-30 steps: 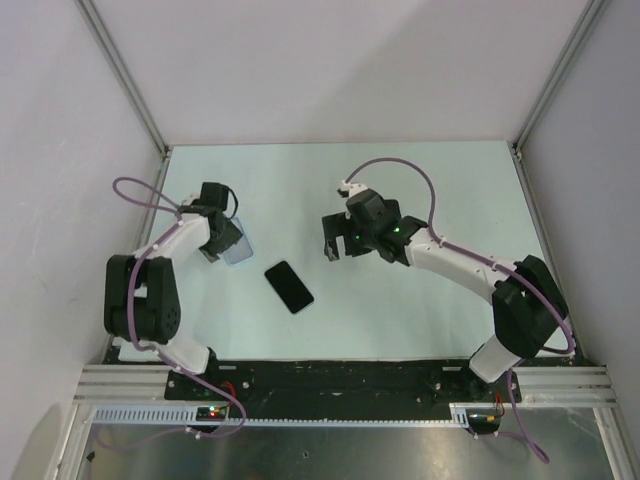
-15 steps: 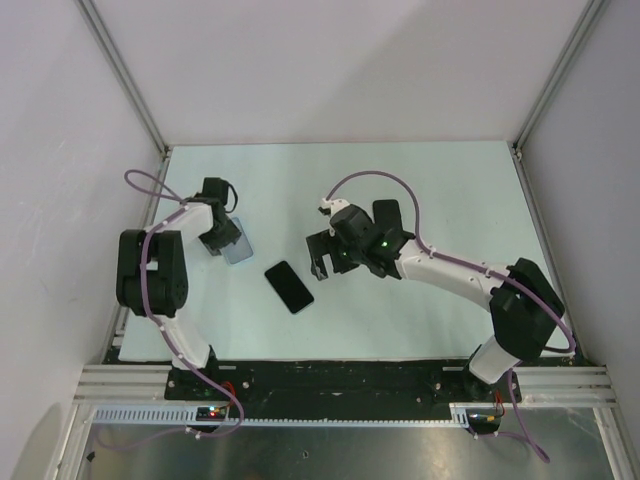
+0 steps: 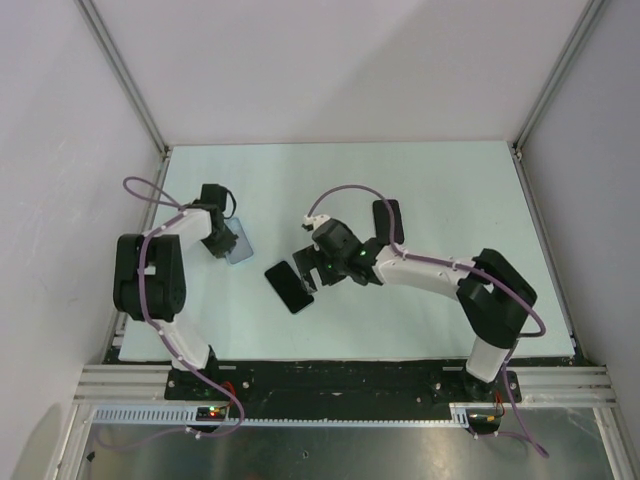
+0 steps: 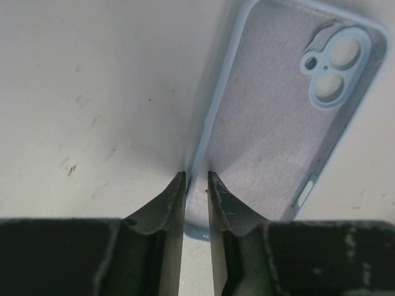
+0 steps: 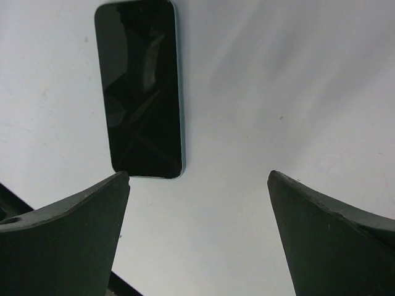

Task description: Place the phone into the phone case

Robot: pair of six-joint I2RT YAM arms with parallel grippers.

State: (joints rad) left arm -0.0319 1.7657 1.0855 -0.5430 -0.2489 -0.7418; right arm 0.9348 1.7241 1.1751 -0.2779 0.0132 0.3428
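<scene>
Toward the left side of the worktop [image 3: 450,180], the left tool [image 4: 196,180] is closing around one side wall of the case [image 4: 271,123], which lies hollow side up and empty (camera cutout at its far end). The phone [image 5: 142,86] lies screen up mid-worktop, apart from the case, and the right tool [image 5: 197,179] hangs released above its near end, touching nothing. A clean pickup likely means centring the phone between the jaws, then closing gently across its long edges, since a thin slab may skid. Counted: one case, one phone, two tools, plus one other dark slab [image 3: 390,215] beside the right arm.
</scene>
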